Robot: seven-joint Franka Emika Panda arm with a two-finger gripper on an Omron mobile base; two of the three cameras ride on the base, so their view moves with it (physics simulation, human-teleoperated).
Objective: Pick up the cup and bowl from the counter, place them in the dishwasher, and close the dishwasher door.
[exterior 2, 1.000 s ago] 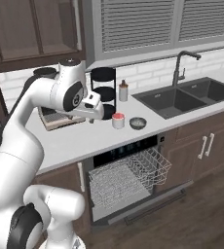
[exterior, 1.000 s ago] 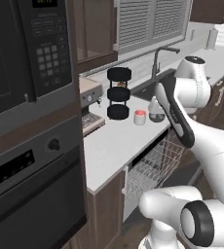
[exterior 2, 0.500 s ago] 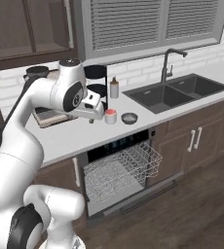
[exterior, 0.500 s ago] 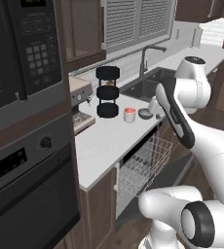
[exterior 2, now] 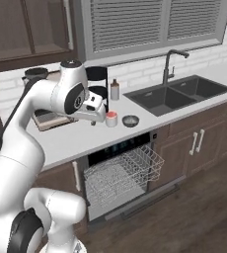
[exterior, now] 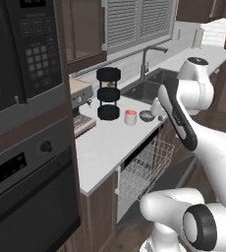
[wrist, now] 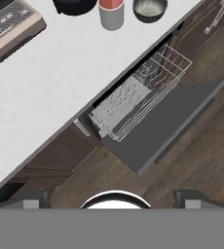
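Gripper [exterior 2: 96, 120] jaws wide apart, nothing held, hanging over the floor in front of the counter [exterior 2: 81, 141], well short of the cup [exterior 2: 111, 119]. Cup upright on the counter, bowl [exterior 2: 131, 120] just beside it on the sink [exterior 2: 177, 95] side, not touching. Dishwasher [wrist: 133, 109] under the cup, door [wrist: 167, 127] dropped flat, rack [exterior 2: 123, 170] pulled out. Risks: tiered rack [exterior: 108, 100] just behind the cup, so a steep approach could clip it; crowding the bowl during the grasp could shove it toward the counter edge; off-centre closing could tip the cup.
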